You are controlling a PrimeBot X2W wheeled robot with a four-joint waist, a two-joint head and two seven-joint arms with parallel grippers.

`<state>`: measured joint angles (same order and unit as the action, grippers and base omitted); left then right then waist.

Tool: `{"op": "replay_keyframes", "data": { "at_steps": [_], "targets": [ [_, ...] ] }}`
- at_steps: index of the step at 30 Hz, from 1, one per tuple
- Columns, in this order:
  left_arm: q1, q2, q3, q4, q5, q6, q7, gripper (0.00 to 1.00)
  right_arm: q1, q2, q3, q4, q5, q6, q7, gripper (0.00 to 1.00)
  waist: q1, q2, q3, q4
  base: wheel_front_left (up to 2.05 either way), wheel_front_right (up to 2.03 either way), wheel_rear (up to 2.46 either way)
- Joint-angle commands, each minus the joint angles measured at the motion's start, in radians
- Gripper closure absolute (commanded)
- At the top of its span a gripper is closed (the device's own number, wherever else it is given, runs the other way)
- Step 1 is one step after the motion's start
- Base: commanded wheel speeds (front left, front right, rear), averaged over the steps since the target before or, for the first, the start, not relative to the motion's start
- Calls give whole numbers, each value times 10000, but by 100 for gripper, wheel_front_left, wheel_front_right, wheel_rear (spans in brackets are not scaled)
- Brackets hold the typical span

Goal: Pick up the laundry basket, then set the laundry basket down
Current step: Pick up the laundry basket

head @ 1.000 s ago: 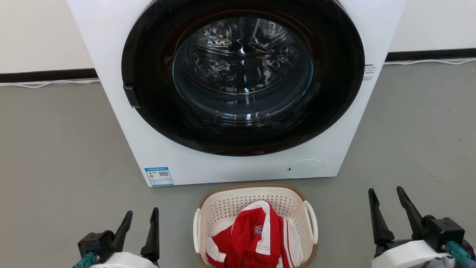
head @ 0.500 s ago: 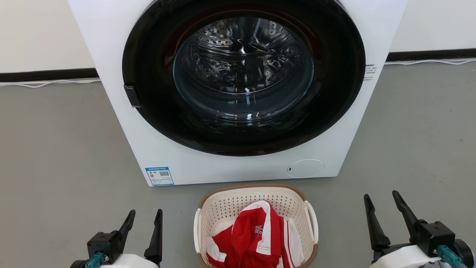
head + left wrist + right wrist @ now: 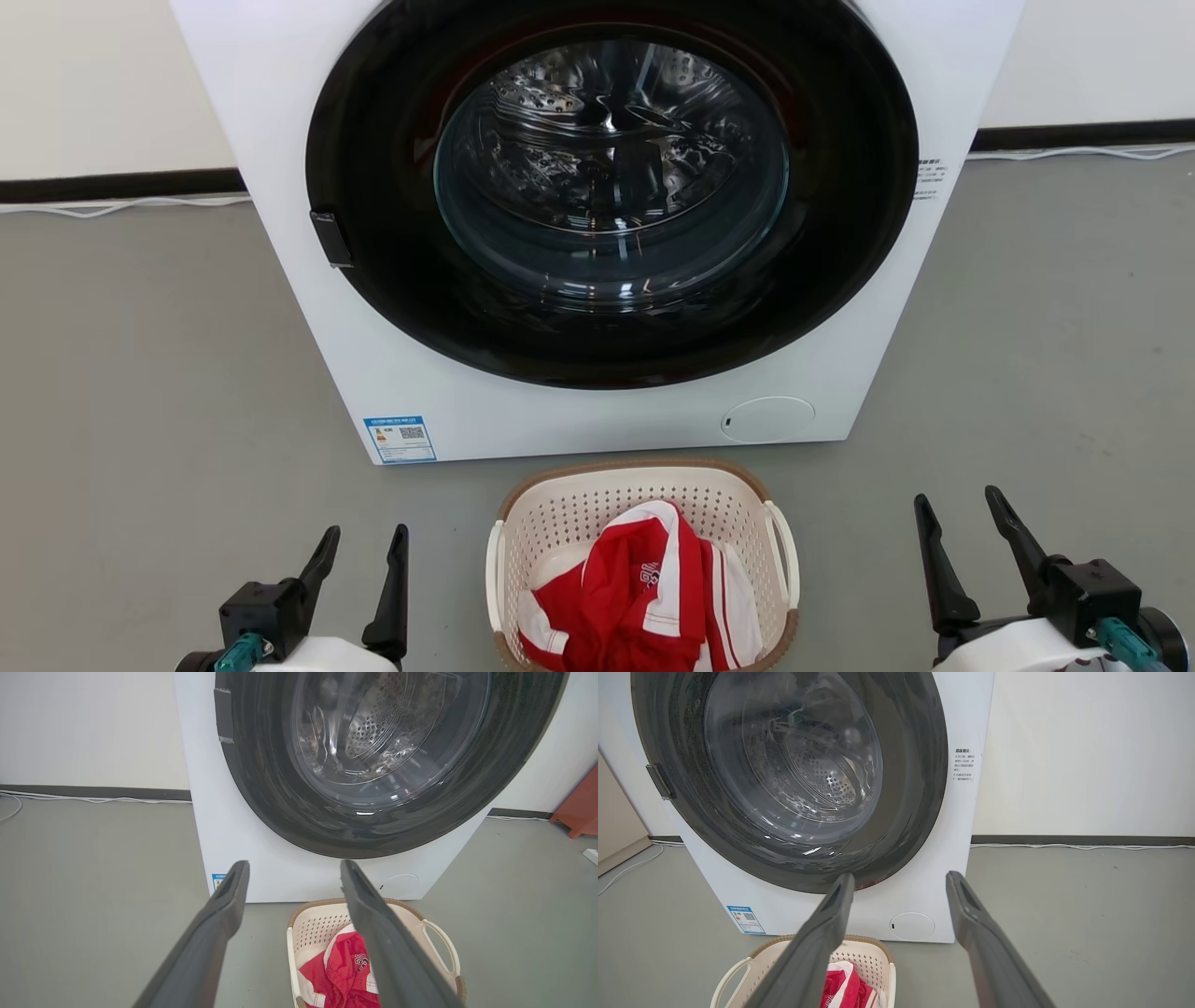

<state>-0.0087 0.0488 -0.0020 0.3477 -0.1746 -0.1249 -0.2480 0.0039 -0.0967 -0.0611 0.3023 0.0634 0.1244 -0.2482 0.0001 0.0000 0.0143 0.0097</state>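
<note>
Head view: one laundry basket [image 3: 597, 509] sits on the grey floor [image 3: 140, 373], just in front of the one washing machine [image 3: 467, 411], and holds one red-and-white garment [image 3: 635, 607]. Two claws flank its two white handles [image 3: 782, 551] without touching them. The left claw [image 3: 366, 529] and right claw [image 3: 957, 495] each have their fingers spread, gripping nothing.

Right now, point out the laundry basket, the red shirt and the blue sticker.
laundry basket [image 3: 579, 509], head view, far perforated wall.
red shirt [image 3: 607, 607], head view, cloth middle.
blue sticker [image 3: 400, 439], head view, its centre.
</note>
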Motion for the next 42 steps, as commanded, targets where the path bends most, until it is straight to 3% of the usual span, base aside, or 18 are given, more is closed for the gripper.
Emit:
{"op": "replay_keyframes", "data": {
  "at_steps": [1, 20, 42],
  "targets": [
    [-502, 109, 279, -235, 52, -57, -137, 0, -243, -116, 213, -210, 38, 63, -136, 0, 0, 0, 45, 6, 0, 0, 0],
    [-1838, 91, -58, 39, -128, -57, -138, 0, -1572, 305, -398, 67, -383, 63, -136, 0, 0, 0, 1859, 158, 0, 0, 0],
    [-5715, 20, -818, 3998, -786, -57, -138, 0, -5368, 460, -945, 3868, -1610, 63, -136, 0, 0, 0, 5594, 266, 0, 0, 0]
  ]
}}
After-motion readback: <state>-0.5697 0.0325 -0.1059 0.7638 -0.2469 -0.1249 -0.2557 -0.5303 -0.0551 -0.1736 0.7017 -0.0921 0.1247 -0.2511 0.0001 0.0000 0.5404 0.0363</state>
